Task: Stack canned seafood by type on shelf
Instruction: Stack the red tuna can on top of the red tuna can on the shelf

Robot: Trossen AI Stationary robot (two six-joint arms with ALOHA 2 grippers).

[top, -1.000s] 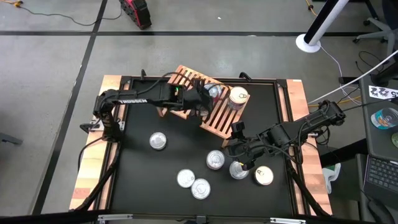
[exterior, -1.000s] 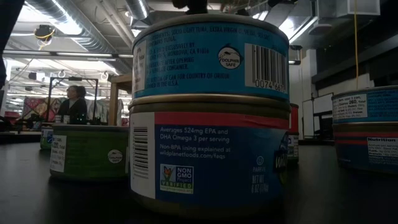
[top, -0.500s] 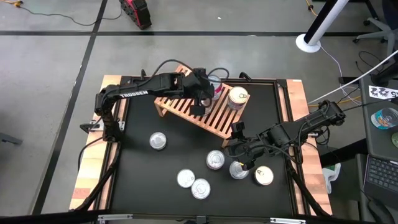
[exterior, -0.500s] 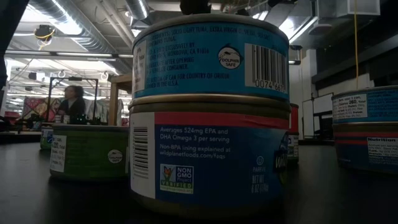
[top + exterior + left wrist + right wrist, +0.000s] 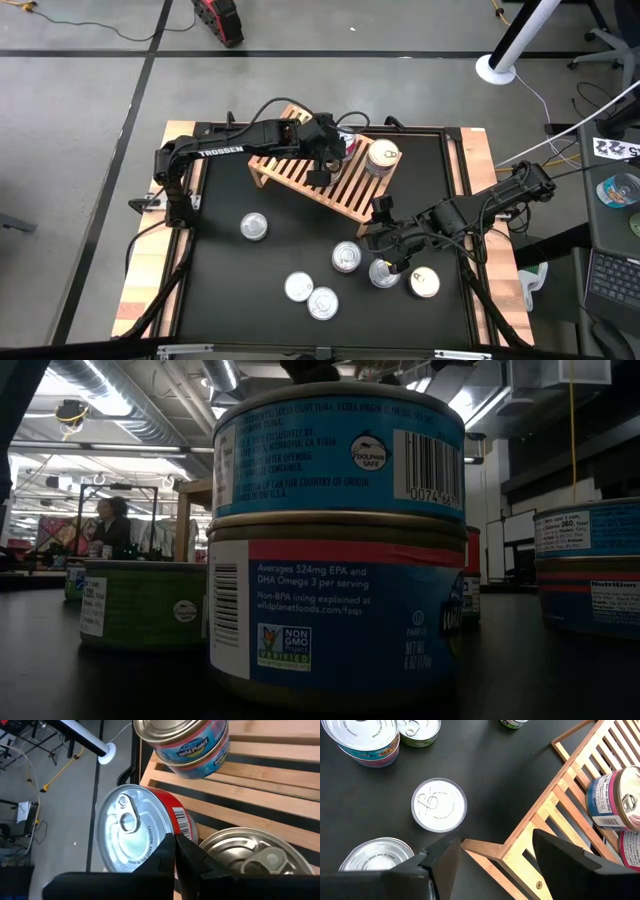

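Hovering: left hand point(image 5: 334, 150) pressed together over shelf point(image 5: 300, 175) | red-sided tin point(image 5: 135, 832), silver pull-tab lid | right hand point(image 5: 385, 245) spread

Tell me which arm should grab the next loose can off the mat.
Right. The right gripper hangs open beside loose cans on the mat; the left gripper is shut, over the shelf.

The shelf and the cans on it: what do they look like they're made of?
The shelf looks like light unfinished wood: visible grain, matte slats, a screw at one corner. The cans look like metal, with shiny ridged lids, pull tabs and glossy printed side labels, probably paper.
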